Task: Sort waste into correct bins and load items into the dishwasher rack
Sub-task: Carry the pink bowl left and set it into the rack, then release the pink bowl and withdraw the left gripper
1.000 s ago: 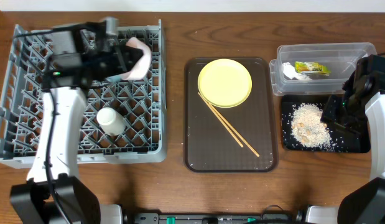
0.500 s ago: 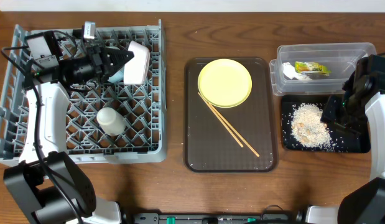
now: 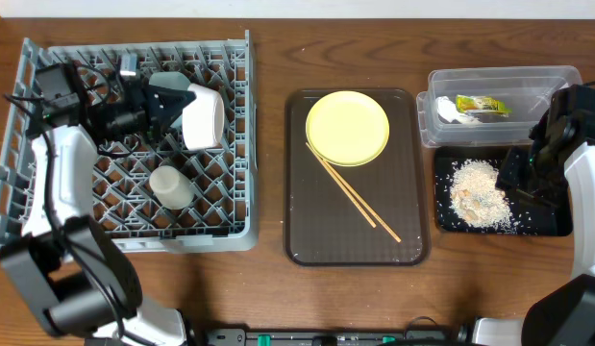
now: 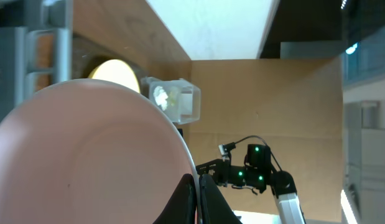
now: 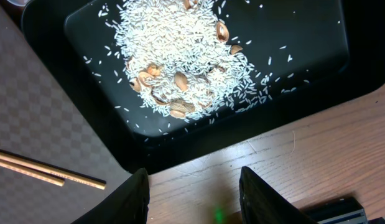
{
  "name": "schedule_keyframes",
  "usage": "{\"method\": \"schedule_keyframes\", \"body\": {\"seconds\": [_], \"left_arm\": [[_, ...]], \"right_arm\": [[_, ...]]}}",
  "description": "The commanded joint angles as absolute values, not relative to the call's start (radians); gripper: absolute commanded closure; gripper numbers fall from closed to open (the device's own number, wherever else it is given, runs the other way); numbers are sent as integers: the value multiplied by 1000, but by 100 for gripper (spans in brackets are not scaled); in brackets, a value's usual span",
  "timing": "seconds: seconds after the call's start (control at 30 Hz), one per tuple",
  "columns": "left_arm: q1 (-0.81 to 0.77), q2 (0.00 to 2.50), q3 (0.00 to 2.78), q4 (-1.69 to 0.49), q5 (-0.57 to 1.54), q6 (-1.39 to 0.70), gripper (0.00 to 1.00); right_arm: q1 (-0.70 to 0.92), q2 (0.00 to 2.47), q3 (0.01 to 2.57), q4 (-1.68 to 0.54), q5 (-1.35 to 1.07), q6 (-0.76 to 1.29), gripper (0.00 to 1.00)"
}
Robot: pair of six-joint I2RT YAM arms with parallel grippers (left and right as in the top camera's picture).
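My left gripper (image 3: 185,108) is shut on the rim of the white bowl (image 3: 205,118), which it holds tilted on its side over the pegs of the grey dishwasher rack (image 3: 47,226). In the left wrist view the bowl (image 4: 86,162) fills the left side, its rim pinched in the gripper (image 4: 197,185). A small pale cup (image 3: 170,185) stands in the rack. The yellow plate (image 3: 347,127) and chopsticks (image 3: 355,193) lie on the brown tray (image 3: 307,240). My right gripper (image 5: 195,190) hangs open over the black tray, and food scraps (image 5: 180,56) lie in that tray.
The clear tub (image 3: 557,82) at the back right holds the yellow-green wrapper (image 3: 483,105) and a white scrap (image 3: 449,112). The black tray (image 3: 547,223) sits just in front of it. The right arm (image 3: 585,192) stands along the table's right edge.
The left arm has swung the bowl down and toward the rack's middle, turning it on its side. The right arm has not moved.
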State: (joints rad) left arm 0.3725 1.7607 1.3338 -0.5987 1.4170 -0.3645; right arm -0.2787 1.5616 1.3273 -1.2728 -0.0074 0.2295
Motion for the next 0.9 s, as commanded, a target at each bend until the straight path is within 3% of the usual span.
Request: {"method": "schedule_keyframes", "body": {"seconds": [0.0,0.4,0.47,0.53,0.63,0.7,0.77,0.87], "left_arm": [[375,1830,1339,-602,1396,-368,94],[459,1889,1339,-606,1214,-325,92],[472,1889,1339,-605,1214,-321,79],[480,1889,1339,-602,1211,-308,73],[492,1889,1339,-601,1210,-308,39],[501,1887,1339,-601,1210,-308,27],[509,1879,1339,-602,1194,-308,20],[515,1840,1339,-609,1111,-308,16]], "right_arm": [[-287,1542,1334,-1276,-8,220,55],[-287,1542,1334,-1283,-8,212,55],[-287,1542,1334,-1283,-8,212,55],[-287,1542,1334,-1283,-8,212,55],[-287,1542,1334,-1283,-8,212,55],[-287,1542,1334,-1283,-8,212,55],[-287,1542,1334,-1284,-8,212,55],[-287,1542,1334,-1283,-8,212,55]]}}
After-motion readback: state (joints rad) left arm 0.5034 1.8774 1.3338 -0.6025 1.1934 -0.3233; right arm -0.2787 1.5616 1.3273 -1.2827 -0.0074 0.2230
